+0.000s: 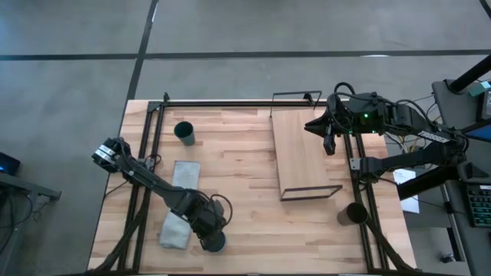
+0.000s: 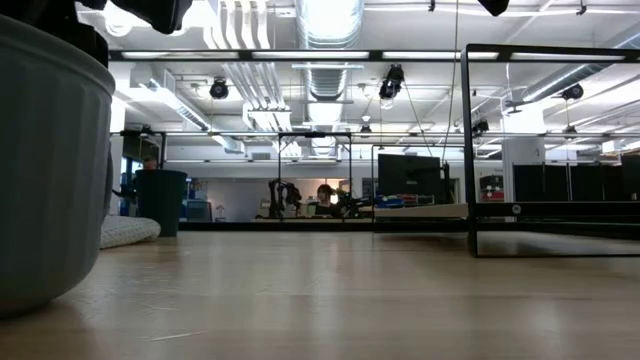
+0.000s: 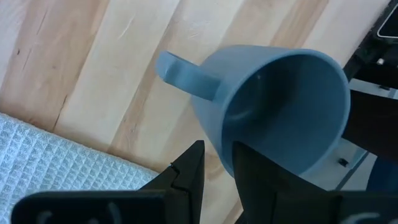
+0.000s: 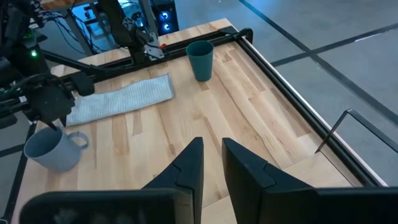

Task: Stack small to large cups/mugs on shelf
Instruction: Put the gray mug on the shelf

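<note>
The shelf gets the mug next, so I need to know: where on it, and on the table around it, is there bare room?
The shelf is bare along its whole board. The table lies open between the shelf, the green cup and the cloth. It is crowded at the cloth's end, where the left gripper meets the mug.

No legible txt, labels or nos. anywhere in these views.

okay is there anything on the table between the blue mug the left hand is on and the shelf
Nothing visible. The left hand is just over the blue-grey mug's rim at the table's near edge; bare planks run across to the shelf. The grey cloth lies on the mug's other side.
</note>
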Action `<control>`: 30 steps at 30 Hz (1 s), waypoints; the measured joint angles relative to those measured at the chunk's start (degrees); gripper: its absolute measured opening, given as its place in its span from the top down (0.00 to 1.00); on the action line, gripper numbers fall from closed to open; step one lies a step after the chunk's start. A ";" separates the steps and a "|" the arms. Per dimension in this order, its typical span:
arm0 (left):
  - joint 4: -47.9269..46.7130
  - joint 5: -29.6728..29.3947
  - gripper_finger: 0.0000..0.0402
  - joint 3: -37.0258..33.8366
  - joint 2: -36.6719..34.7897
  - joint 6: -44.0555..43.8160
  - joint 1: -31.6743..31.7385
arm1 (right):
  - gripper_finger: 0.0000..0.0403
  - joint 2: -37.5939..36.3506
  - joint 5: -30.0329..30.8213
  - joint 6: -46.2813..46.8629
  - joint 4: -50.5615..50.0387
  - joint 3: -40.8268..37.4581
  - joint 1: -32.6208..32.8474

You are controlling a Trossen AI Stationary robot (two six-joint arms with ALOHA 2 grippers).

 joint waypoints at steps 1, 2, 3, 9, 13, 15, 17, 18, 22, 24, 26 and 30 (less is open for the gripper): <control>-0.04 0.00 0.83 0.00 0.18 0.22 0.00 | 0.87 0.00 0.00 0.00 0.00 0.00 0.00; -0.02 0.00 0.83 0.00 0.37 0.27 0.00 | 0.87 0.00 0.00 -0.02 -0.01 -0.01 -0.01; -0.04 -0.02 0.83 -0.02 0.50 0.29 -0.02 | 0.87 0.00 0.00 -0.02 -0.02 -0.01 0.00; -0.01 -0.81 0.83 -0.02 0.70 0.29 -0.02 | 0.87 0.00 0.00 -0.02 -0.02 -0.02 0.00; 0.28 -1.40 0.83 -0.26 0.70 1.68 -0.02 | 0.87 0.00 0.00 0.00 -0.02 -0.02 0.00; 0.22 -1.40 0.83 -0.35 0.70 2.34 -0.02 | 0.87 0.00 0.00 0.00 -0.02 0.00 0.00; 0.22 -1.46 0.83 -0.35 0.70 2.96 -0.02 | 0.87 0.00 0.00 0.00 -0.02 -0.02 0.00; 0.22 -1.62 0.83 -0.35 0.70 2.96 -0.02 | 0.87 0.00 0.00 0.00 -0.02 -0.02 -0.01; 0.29 -1.82 0.83 -0.38 0.70 2.98 -0.02 | 0.87 0.00 0.01 0.00 -0.02 -0.01 0.00; 0.98 -1.82 0.83 -0.60 0.70 3.00 -0.02 | 0.87 0.00 0.00 0.00 -0.02 0.00 0.00; 2.31 -1.81 0.83 -0.90 0.70 2.98 -0.02 | 0.87 0.00 0.00 0.00 -0.02 -0.01 0.00; 4.63 -1.81 0.83 -1.98 0.70 2.91 -0.02 | 0.87 0.00 0.01 0.00 -0.02 -0.02 0.00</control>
